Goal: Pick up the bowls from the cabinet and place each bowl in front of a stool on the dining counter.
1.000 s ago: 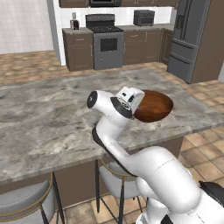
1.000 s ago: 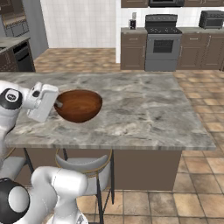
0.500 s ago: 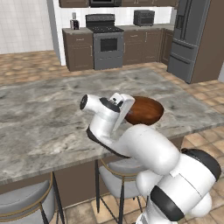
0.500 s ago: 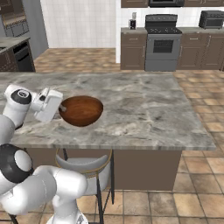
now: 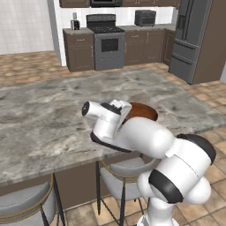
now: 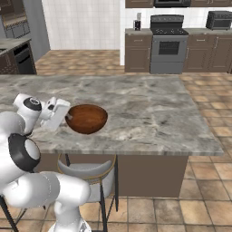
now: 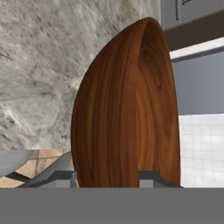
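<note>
My gripper [image 6: 67, 117] is shut on the rim of a glossy reddish-brown bowl [image 6: 87, 118], holding it upright low over the dining counter [image 6: 149, 113] near its front edge. I cannot tell whether the bowl touches the marbled top. In the left base view the bowl [image 5: 141, 111] shows just behind my hand, with the gripper [image 5: 126, 115] at its near rim. In the hand view the bowl [image 7: 127, 113] stands edge-on between the fingertips [image 7: 61, 178]. A grey-seated stool [image 6: 86, 172] stands under the counter edge right below the bowl.
A second stool [image 5: 22, 203] stands further left along the dining counter [image 5: 44, 119]. Beyond the counter are a stove [image 5: 106, 42], brown drawer cabinets [image 5: 79, 50] and a dark fridge [image 5: 194, 39]. Tiled floor runs around the counter's right end.
The bowl has come down a little toward the counter top, still in my grip. My arm has folded, its elbow swinging forward into the left base view.
</note>
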Controlling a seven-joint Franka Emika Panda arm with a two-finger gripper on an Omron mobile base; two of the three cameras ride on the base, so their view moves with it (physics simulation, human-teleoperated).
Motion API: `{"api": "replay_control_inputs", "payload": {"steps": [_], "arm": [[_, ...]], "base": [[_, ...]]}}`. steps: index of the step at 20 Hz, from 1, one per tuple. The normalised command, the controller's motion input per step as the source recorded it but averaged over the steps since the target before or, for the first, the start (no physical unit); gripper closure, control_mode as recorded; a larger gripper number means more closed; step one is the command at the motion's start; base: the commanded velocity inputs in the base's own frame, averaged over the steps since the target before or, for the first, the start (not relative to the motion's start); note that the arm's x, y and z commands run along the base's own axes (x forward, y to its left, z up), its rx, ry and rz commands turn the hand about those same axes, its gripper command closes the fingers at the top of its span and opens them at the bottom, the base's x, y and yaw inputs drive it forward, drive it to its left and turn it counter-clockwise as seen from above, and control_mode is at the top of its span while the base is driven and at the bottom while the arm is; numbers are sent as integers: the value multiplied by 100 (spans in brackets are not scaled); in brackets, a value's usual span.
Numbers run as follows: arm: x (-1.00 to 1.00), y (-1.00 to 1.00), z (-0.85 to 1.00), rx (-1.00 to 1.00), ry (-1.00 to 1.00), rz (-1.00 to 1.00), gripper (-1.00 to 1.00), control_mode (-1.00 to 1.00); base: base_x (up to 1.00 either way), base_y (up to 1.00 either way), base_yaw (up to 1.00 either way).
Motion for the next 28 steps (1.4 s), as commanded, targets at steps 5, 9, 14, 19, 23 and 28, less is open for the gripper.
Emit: {"api": "replay_control_inputs", "payload": {"steps": [5,9,14,19,23,28], "arm": [[29,8,-62,0,0,9,100,-100],[31,19,-52,-1,6,7,100,-100],[27,22,-25,-2,9,6,100,-100],[21,13,-13,-1,11,4,100,-100],[14,3,-18,0,1,0,100,-100],[12,0,-27,0,-2,0,100,-100]], "base": [[0,0,0],[0,0,0],[0,0,0],[0,0,0],[0,0,0],[0,0,0]]}}
